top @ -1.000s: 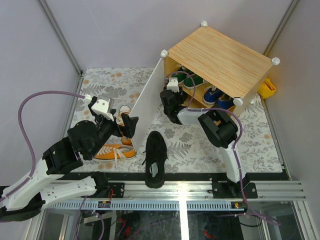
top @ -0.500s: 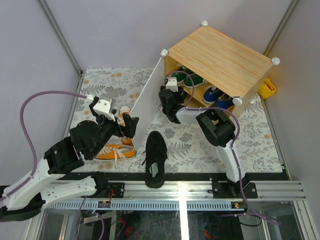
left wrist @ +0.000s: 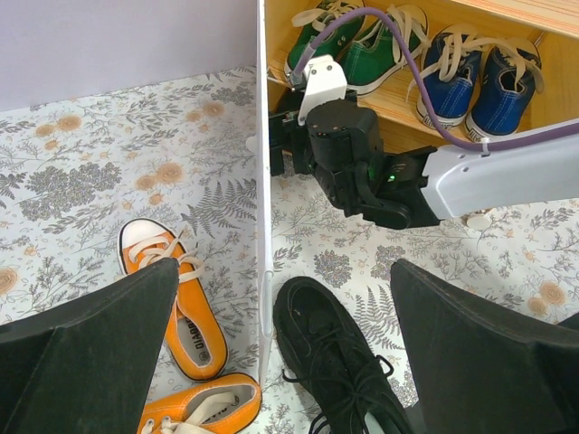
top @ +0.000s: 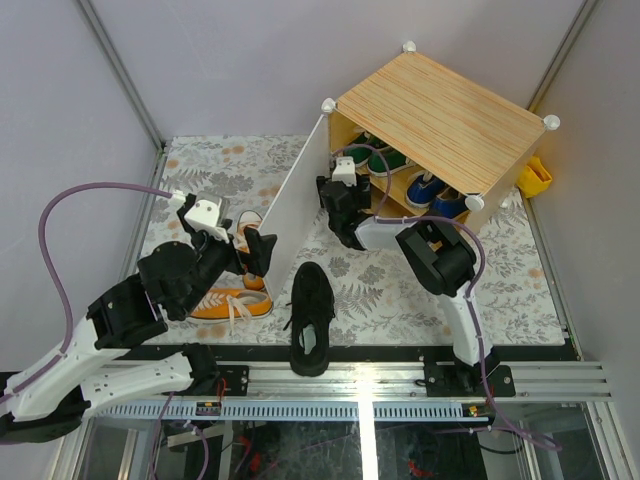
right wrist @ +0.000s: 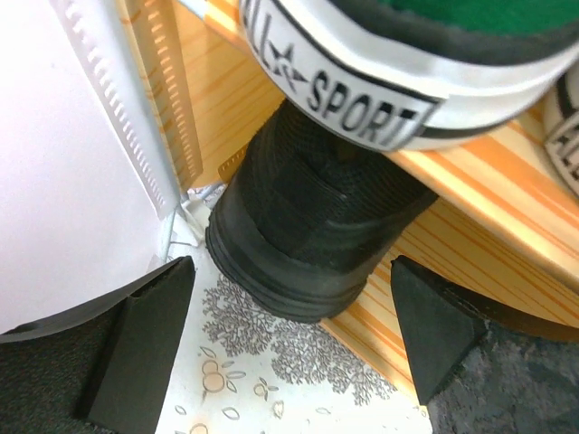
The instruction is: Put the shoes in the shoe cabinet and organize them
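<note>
Over halfway, judging by layout. Shoe cabinet (top: 440, 115) with door panel (top: 300, 195) swung open: green sneakers (left wrist: 362, 45) and blue sneakers (left wrist: 479, 77) side by side on upper shelf; first black shoe (right wrist: 308, 217) on lower level under green pair, heel at opening. Right gripper (right wrist: 291, 262) spread wide either side of that heel, touching nothing (released). Left gripper (left wrist: 285, 271) equally wide, empty, over table beside door. Remaining: second black shoe (top: 310, 315) on table (top: 520, 290) near front edge; orange sneakers (top: 232, 303) loose on far side of door from cabinet.
</note>
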Tool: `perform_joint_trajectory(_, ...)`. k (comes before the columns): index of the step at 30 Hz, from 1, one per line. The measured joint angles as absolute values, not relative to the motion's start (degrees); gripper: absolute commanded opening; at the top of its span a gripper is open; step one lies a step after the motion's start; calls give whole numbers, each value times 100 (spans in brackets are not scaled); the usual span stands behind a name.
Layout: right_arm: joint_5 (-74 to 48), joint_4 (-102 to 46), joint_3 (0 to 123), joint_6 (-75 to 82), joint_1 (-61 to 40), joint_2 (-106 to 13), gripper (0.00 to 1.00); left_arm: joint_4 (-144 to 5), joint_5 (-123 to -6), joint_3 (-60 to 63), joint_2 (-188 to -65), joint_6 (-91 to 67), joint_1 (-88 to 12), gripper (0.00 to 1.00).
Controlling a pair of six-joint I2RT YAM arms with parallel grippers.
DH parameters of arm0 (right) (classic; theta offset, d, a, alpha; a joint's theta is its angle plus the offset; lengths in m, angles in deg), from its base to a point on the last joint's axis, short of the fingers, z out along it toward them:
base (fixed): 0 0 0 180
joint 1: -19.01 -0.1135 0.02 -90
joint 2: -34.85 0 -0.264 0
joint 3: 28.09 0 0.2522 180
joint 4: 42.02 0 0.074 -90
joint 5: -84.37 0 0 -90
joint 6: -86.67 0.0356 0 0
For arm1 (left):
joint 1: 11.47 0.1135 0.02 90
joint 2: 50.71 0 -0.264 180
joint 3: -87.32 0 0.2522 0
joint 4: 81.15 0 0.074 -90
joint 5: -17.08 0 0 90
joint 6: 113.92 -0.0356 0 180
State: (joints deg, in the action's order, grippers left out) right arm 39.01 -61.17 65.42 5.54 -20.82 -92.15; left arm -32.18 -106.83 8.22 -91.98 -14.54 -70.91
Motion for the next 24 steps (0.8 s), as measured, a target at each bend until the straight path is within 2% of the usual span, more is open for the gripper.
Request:
perform_joint_trajectory(6, 3667, -6036, 5860, 626, -2091, -8518, 98, -3216, -10678, 822, -9118, -1403, -7091, 100)
perform_joint_trajectory(14, 3083, -5406, 4741, 788, -2439, -6741, 96, -3177, -10676, 805, -9196, -1314, -7091, 100)
perform_joint_trajectory(19, 2738, -4504, 3904, 1039, -3136, -5211, 94, -3162, -10628, 802, -9264, -1264, -7091, 100)
perform_joint_trajectory(24, 2655, -3441, 3554, 1332, -4351, -4382, 92, -3159, -10611, 800, -9292, -1222, -7091, 100)
